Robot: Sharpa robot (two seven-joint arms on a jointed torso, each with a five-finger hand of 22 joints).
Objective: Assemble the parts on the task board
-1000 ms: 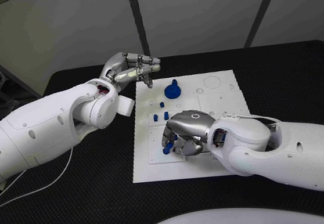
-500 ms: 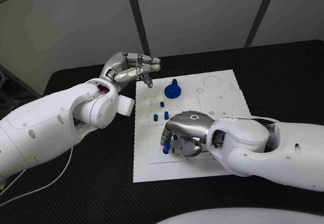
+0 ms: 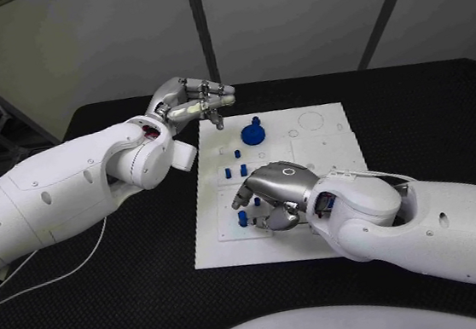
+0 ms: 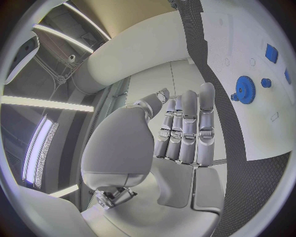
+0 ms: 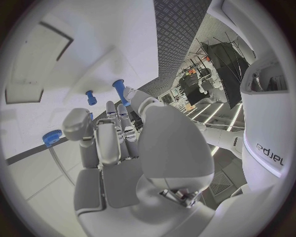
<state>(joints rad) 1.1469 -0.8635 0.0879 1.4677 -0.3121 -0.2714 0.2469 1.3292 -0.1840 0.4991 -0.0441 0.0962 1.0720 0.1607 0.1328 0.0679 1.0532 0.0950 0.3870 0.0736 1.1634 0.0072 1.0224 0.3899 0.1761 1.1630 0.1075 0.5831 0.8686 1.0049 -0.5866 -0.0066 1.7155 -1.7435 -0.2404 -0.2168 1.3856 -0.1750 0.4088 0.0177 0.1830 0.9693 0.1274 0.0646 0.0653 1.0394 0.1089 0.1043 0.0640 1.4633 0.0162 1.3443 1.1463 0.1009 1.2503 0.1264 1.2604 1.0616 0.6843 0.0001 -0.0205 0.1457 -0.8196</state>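
Two hands of mine are over the black table (image 3: 428, 109), and I start with the nearer one. My right hand (image 3: 272, 197) hovers over the near half of the white task board (image 3: 230, 248), fingers curled down toward its left edge. In the right wrist view a small blue peg (image 5: 120, 92) stands up at my fingertips (image 5: 131, 94), touching them as far as I can make out; whether I truly grip it I cannot tell. In the head view it shows as a short blue piece (image 3: 242, 217) just left of that hand. A second little peg (image 5: 91, 97) stands on the board close beside it.

Farther along the board, two or three small blue parts (image 3: 236, 167) stand in a loose cluster near the middle. Beyond them the blue gear (image 3: 254, 133) lies flat with a small knob (image 3: 255, 119) just behind it; several round holes (image 3: 310, 121) and shallow recesses mark the white surface to its right.

My left hand (image 3: 192, 100) hovers past the board's far left corner, above the table, holding nothing, its fingers (image 4: 188, 129) partly curled toward the thumb.

Behind the table stand pale grey wall panels (image 3: 286, 9) with dark frames.
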